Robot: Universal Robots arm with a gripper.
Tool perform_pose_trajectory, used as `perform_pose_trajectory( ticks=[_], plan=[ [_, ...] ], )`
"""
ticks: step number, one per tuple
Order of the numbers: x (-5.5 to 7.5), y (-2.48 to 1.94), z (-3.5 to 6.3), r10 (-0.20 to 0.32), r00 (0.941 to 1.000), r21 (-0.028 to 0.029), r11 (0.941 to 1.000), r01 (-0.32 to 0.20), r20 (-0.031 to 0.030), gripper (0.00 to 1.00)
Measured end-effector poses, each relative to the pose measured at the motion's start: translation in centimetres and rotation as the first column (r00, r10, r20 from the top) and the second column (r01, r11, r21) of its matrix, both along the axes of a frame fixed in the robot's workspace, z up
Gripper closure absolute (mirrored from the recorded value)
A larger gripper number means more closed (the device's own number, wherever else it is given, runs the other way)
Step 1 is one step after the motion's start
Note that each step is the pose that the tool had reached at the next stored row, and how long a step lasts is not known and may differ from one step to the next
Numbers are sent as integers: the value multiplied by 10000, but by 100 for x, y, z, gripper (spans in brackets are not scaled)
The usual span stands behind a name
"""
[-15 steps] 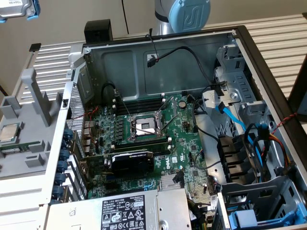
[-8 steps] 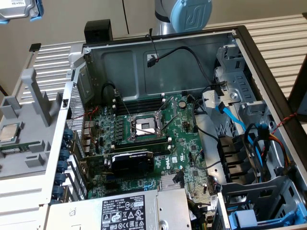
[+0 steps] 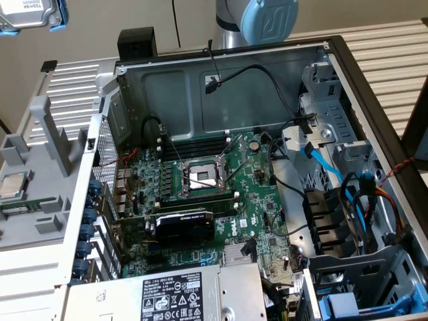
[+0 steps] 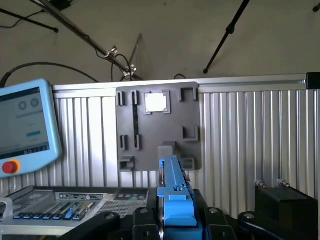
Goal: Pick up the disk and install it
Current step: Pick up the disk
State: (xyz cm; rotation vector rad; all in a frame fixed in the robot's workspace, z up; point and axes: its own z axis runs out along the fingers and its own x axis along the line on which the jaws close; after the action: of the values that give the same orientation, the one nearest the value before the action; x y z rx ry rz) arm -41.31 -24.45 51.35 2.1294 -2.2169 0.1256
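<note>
Disk (image 4: 174, 195) — flat silver hard drive in a blue plastic carrier frame — sits edge-on inside the black end effector (image 4: 172, 222), half-closed jaws clamping it, long axis pointing straight ahead.

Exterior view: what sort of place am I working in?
Probably a robotics lab bench for PC assembly: an open computer case with its motherboard, a teach pendant and a ribbed metal table.

The disk (image 3: 23, 17) is dull silver metal in a smooth blue plastic frame (image 4: 175, 200). The case wall (image 3: 194, 87) is matt grey sheet metal. The tabletop (image 3: 384, 57) is ribbed pale aluminium. The parts holder (image 3: 40, 167) is matt grey plastic. The bare-metal power supply (image 3: 242, 294) bears a paper label (image 3: 170, 294).
</note>
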Motion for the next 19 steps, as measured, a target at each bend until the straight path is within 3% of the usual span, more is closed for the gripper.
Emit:
perform_pose_trajectory(
  ticks=[6, 19],
  plan=[
    [169, -93, 23, 0, 10000, 5, 10000, 0, 1, 63],
    [612, -242, 52, 0, 10000, 22, 10000, 0, 2, 63]
  ],
)
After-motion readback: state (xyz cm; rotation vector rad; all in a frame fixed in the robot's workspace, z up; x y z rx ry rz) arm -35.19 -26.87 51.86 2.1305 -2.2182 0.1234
